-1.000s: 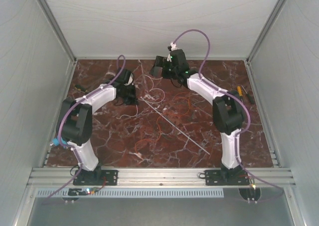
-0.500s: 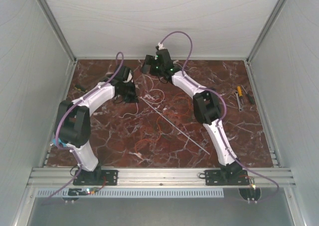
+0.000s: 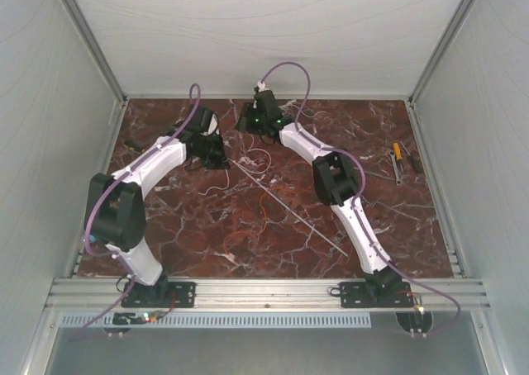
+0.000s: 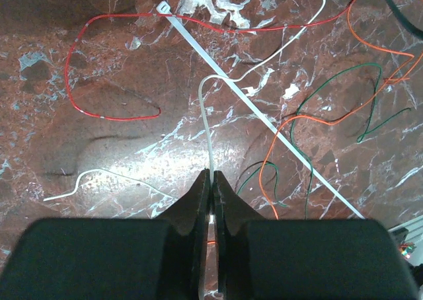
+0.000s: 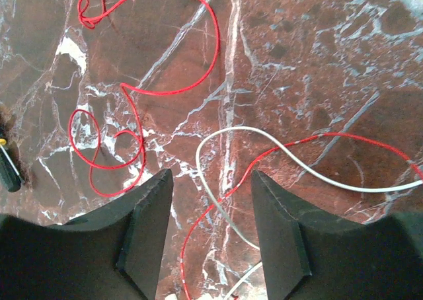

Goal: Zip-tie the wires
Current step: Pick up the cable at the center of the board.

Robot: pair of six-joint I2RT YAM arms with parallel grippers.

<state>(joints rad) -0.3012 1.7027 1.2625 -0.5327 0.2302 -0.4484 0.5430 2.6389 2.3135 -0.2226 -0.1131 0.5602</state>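
Observation:
The wires (image 3: 258, 155) lie in loose red, orange and white curls across the marble tabletop (image 3: 190, 226). The zip tie (image 3: 289, 211) runs straight and diagonally from back centre toward the front right. In the left wrist view my left gripper (image 4: 211, 175) is shut on a white wire (image 4: 206, 125) that rises from the jaws and crosses the zip tie (image 4: 264, 118). My right gripper (image 5: 210, 174) hangs open low over the table. A red wire (image 5: 226, 195) and a white wire (image 5: 204, 181) lie between its fingers, untouched.
A screwdriver and another hand tool (image 3: 398, 161) lie at the table's right edge. A green-and-yellow tool handle (image 5: 9, 172) shows at the left of the right wrist view. Green and orange wires (image 4: 330, 88) curl to the right of the zip tie. Pale walls enclose the table.
My right arm has swung left toward the back centre, and its jaws have narrowed. My left arm has risen slightly, still shut.

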